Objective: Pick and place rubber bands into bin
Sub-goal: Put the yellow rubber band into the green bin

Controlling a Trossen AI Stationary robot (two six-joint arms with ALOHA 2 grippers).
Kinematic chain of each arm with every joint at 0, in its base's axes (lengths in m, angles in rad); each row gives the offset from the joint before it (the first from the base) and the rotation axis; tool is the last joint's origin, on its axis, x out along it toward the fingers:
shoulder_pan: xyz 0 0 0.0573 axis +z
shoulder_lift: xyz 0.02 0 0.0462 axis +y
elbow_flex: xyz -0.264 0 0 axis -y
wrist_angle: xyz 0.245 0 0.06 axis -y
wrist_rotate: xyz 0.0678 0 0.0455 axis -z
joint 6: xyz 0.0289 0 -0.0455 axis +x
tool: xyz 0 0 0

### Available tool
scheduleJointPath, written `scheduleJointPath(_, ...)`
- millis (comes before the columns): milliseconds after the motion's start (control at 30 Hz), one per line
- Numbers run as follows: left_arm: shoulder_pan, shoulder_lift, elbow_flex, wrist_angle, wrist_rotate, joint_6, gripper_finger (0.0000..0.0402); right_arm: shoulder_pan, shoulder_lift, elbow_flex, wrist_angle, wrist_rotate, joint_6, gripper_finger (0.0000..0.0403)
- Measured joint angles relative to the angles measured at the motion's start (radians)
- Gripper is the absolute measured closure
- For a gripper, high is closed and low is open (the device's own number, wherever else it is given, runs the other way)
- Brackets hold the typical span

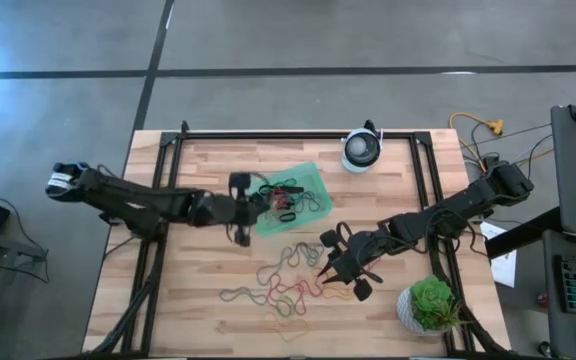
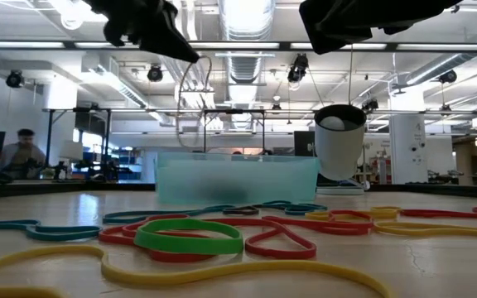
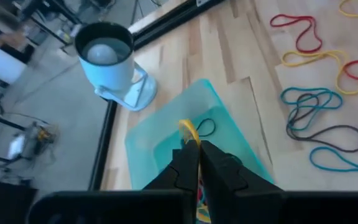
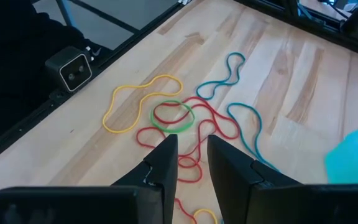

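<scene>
The green translucent bin (image 1: 303, 180) sits at the table's middle, toward the far side, with a few rubber bands (image 1: 286, 200) in it. My left gripper (image 1: 260, 206) hovers over the bin's left part, shut on a yellow rubber band (image 3: 188, 130). Many loose rubber bands (image 1: 286, 285) in red, yellow, green and blue lie flat on the wood, nearer than the bin. My right gripper (image 4: 191, 149) hangs open above them, right of the pile's middle, nothing between its fingers. A green band (image 4: 173, 116) lies just ahead of it. My left gripper pinches the yellow rubber band between its two shut fingertips (image 3: 185, 163). The fingers slant down from the table's left. The band's loop (image 2: 193, 91) hangs slack below and ahead of the fingers, lifted clear of the table, over the bin (image 2: 238, 178).
A round white device (image 1: 361, 150) stands at the far edge, right of the bin. A small green plant (image 1: 430, 305) stands at the near right corner. A black frame rail (image 1: 298, 135) borders the tabletop. Cables (image 1: 483, 130) lie off the far right corner.
</scene>
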Motion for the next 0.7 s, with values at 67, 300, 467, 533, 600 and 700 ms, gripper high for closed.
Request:
scheduleJointPath(67,0.054,0.001,0.001,0.000,0.059,0.002,0.0401,0.000,0.000,0.000,0.000,0.000,0.000,0.0321)
scheduleJointPath(300,0.206,0.047,-0.002,0.003,0.207,-0.002,0.0401,0.000,0.000,-0.001,-0.001,0.000,0.000,0.0321)
scheduleJointPath(467,0.256,0.106,-0.003,0.009,0.242,-0.054,0.0402,0.000,0.000,-0.002,-0.002,0.000,-0.001,0.0321)
scheduleJointPath(533,0.263,0.131,-0.004,0.009,0.241,-0.053,0.0401,0.000,0.000,-0.002,-0.002,0.000,-0.002,0.0321)
scheduleJointPath(600,0.265,0.153,-0.003,0.010,0.242,-0.050,0.0397,0.000,0.000,-0.002,-0.002,0.000,-0.001,0.0321)
scheduleJointPath(700,0.265,0.180,0.004,0.009,0.242,-0.046,0.0378,0.000,0.000,-0.002,-0.002,0.000,-0.004,0.0321)
